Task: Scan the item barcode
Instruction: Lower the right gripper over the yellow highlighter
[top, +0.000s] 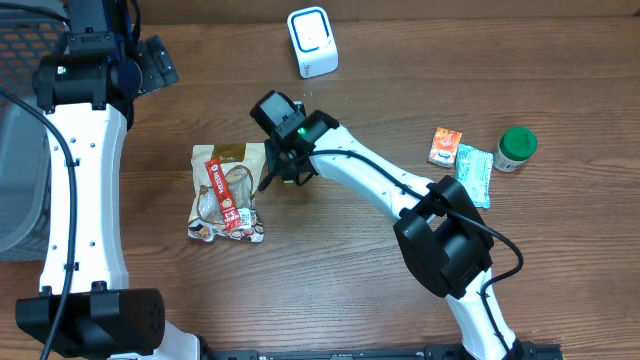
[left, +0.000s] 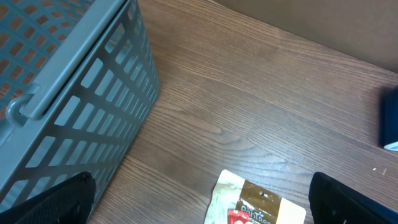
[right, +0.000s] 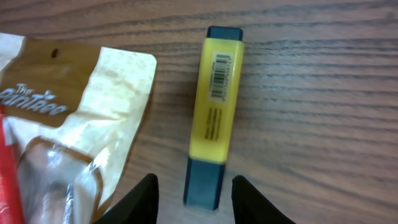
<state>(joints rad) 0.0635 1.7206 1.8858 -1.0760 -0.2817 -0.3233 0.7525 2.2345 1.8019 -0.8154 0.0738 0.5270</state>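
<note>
A yellow highlighter (right: 217, 106) with a dark blue cap lies flat on the wooden table, and its barcode label (right: 221, 76) faces up. My right gripper (right: 194, 186) is open and straddles the cap end, with a gap on each side. From overhead the right gripper (top: 283, 172) covers most of the highlighter, just right of a snack pouch (top: 228, 192). At the table's far edge stands a white boxy scanner (top: 313, 42). My left gripper (left: 199, 186) is wide open and holds nothing, high above the table.
A grey plastic basket (top: 20, 150) fills the left side, and its wall (left: 68, 93) is close to the left gripper. At the right lie an orange packet (top: 445, 146), a teal packet (top: 475, 172) and a green-capped bottle (top: 516, 148).
</note>
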